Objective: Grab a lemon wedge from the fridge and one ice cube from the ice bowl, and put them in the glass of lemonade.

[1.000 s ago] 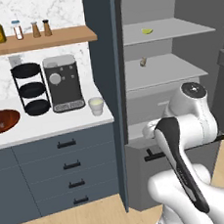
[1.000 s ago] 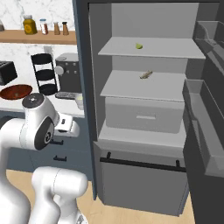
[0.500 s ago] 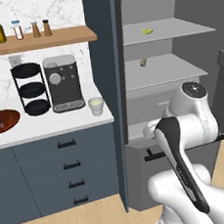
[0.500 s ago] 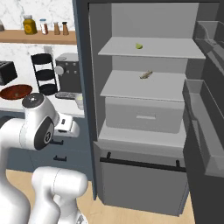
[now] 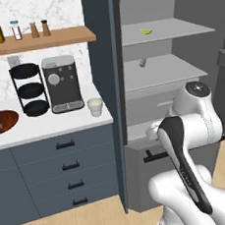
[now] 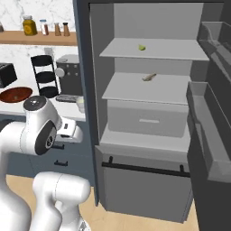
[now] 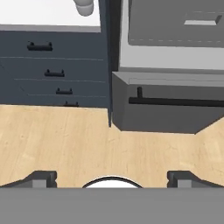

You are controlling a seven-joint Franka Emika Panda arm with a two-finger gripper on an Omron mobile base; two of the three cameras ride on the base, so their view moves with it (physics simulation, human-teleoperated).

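Gripper (image 7: 112, 177) faces down toward the wooden floor (image 7: 57, 140), its two dark fingertips (image 7: 41, 178) spread wide apart with nothing between them. Beyond them, in the hand view, lie the bottom freezer drawer (image 7: 166, 107) with its black bar handle and, to the side, the dark cabinet drawers (image 7: 48, 72).

The step in hand appears to be the reach for the lemon wedge (image 5: 146, 31), and the hand is far from set for it. The wedge sits on the top shelf (image 6: 158, 49) of the open fridge (image 6: 149, 149), toward the middle of that shelf, well above and beyond the gripper, which hangs low in front of the arm. A dull tan oblong bit (image 6: 149, 77) lies on the shelf below and should be passed over. To do the reach well, the arm would likely have to lift and tip the hand forward, enter between the top shelf and the fridge ceiling, and come at the small wedge with the jaws kept wide until they straddle it.

Out on the counter (image 5: 47, 127) stand the glass of lemonade (image 5: 95, 106) just beside the fridge wall and the ice bowl (image 5: 1, 122) farther along, both well apart from the gripper.
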